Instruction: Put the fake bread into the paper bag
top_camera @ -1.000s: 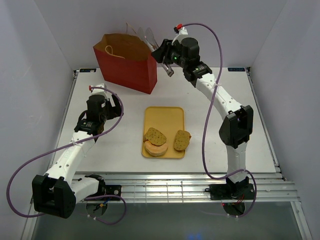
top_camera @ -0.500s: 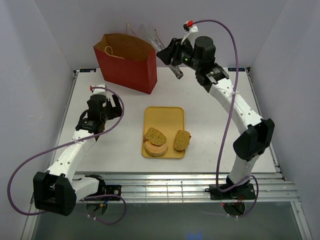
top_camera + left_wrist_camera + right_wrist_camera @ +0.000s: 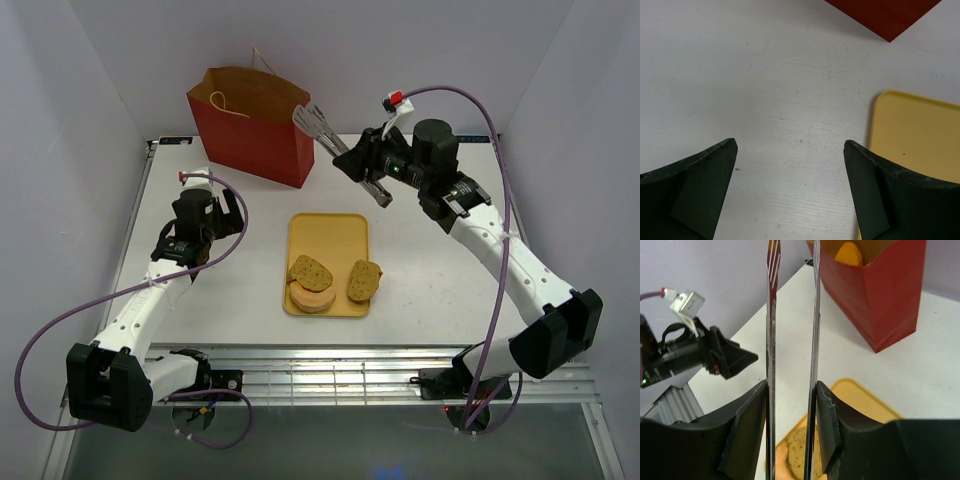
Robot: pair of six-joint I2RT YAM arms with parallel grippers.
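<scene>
The red paper bag (image 3: 255, 130) stands open at the back left. In the right wrist view the bag (image 3: 880, 295) has an orange roll (image 3: 848, 254) inside. Two speckled slices (image 3: 309, 272) (image 3: 364, 281) and a pale bun (image 3: 312, 298) lie on the yellow tray (image 3: 330, 235). My right gripper (image 3: 372, 180) is shut on metal tongs (image 3: 320, 125), which are empty and slightly apart, raised between the bag and the tray. In the right wrist view my right gripper (image 3: 791, 405) grips the tongs (image 3: 771, 340) above a slice (image 3: 797, 455). My left gripper (image 3: 210, 190) is open and empty, low over the table left of the tray.
In the left wrist view my left gripper (image 3: 790, 150) is over bare table, with the bag's corner (image 3: 885, 15) at the top and the tray's edge (image 3: 915, 135) at the right. The left arm (image 3: 700, 355) shows in the right wrist view. White walls enclose the table.
My right arm has swung the tongs away from the bag's mouth, to the right and forward toward the tray. The left arm has not moved.
</scene>
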